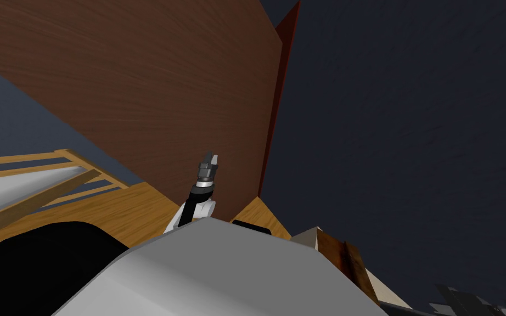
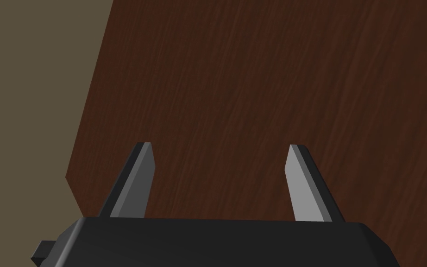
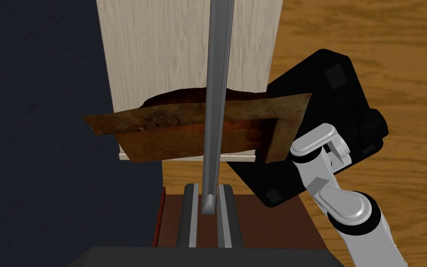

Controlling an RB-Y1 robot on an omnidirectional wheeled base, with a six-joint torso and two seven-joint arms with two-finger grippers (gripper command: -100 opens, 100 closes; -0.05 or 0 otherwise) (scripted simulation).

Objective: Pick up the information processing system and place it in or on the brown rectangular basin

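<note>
Rising in the head view, the left gripper (image 1: 209,160) stands before a dark brown wooden panel (image 1: 136,82). Its wrist view shows its fingers wide apart. In the right wrist view, the right gripper (image 3: 208,187) pinches a thin grey flat slab (image 3: 217,92) narrowly, edge-on, in front of the rusty brown rectangular basin (image 3: 161,134) on a pale wooden stand (image 3: 161,46).
</note>
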